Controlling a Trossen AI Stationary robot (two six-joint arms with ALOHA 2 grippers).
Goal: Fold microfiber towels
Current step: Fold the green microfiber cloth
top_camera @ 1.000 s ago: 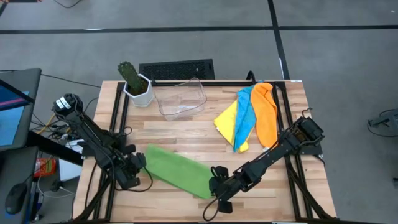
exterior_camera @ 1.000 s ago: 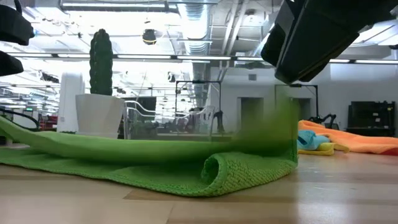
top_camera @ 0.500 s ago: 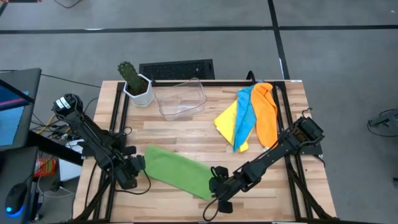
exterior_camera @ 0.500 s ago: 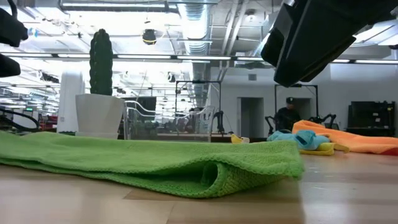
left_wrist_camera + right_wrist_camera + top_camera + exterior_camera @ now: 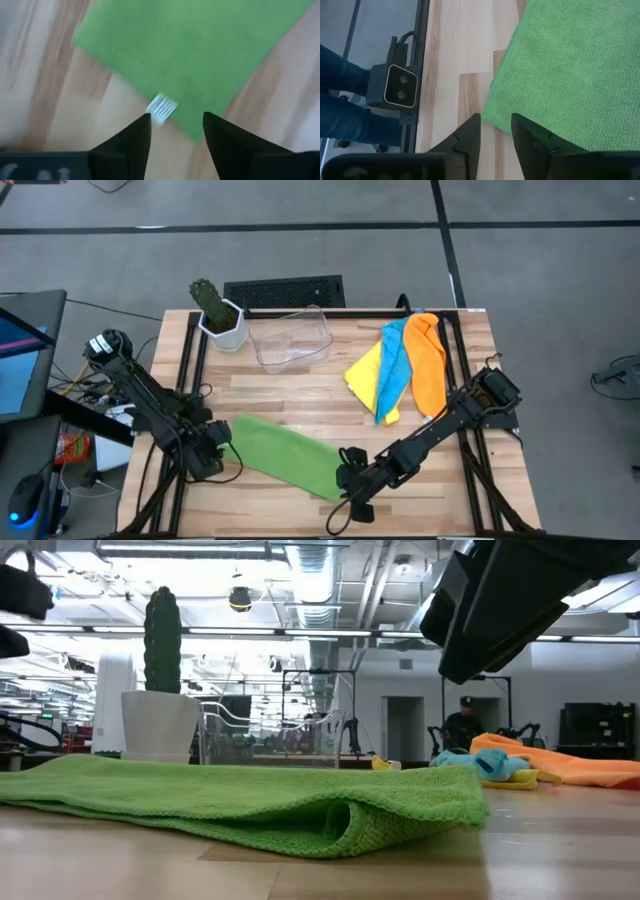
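High view: folded green microfiber towel (image 5: 284, 455) flat on wooden worktop (image 5: 300, 380), between left gripper (image 5: 214, 448) and right gripper (image 5: 349, 471).

Low view: fold's rolled edge visible.

Left wrist view: fingers parted, empty; small white tag (image 5: 162, 107) at towel's edge, unreadable.

Right wrist view: fingers slightly apart, holding nothing.

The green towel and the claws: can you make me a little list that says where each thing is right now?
green towel: folded, lying flat near the table's front edge
left claw: open, at the towel's left end, holding nothing
right claw: open, at the towel's right end, holding nothing
yellow towel, light blue towel, orange towel: piled together, back right
clear bin: back middle
potted cactus: back left corner
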